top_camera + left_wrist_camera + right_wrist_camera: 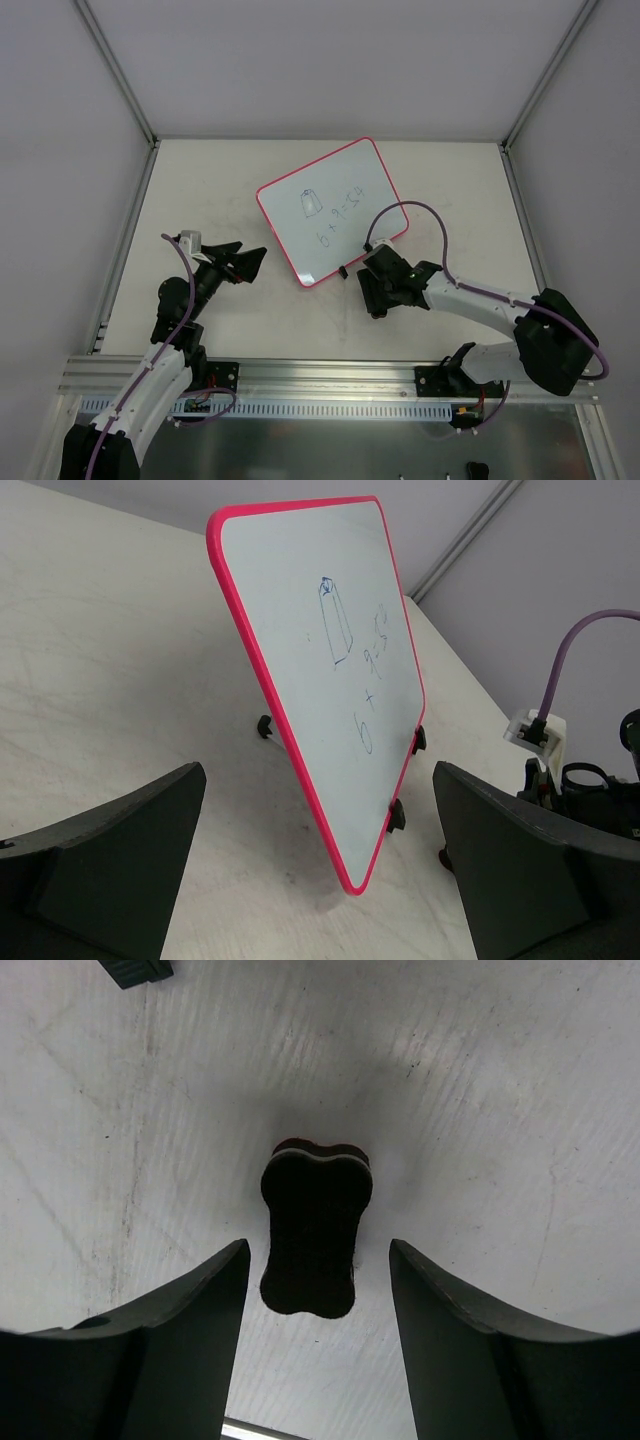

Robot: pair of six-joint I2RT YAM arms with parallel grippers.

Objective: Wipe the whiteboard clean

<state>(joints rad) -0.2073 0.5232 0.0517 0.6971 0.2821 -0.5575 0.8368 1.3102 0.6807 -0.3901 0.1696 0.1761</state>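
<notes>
The whiteboard [330,210] has a pink-red rim and stands tilted on small black feet near the middle of the table. Blue scribbles mark its face [345,650]. My left gripper [246,258] is open, just left of the board's near corner, and its jaws [318,815] frame that corner without touching it. My right gripper [374,292] points down at the table in front of the board's near right edge. In the right wrist view a black bone-shaped eraser [315,1225] lies on the table between the open fingers [318,1260], with a gap on each side.
One black foot [135,970] of the board shows at the top left of the right wrist view. The right arm with its purple cable [560,680] stands right of the board in the left wrist view. White walls and metal rails [130,240] bound the table.
</notes>
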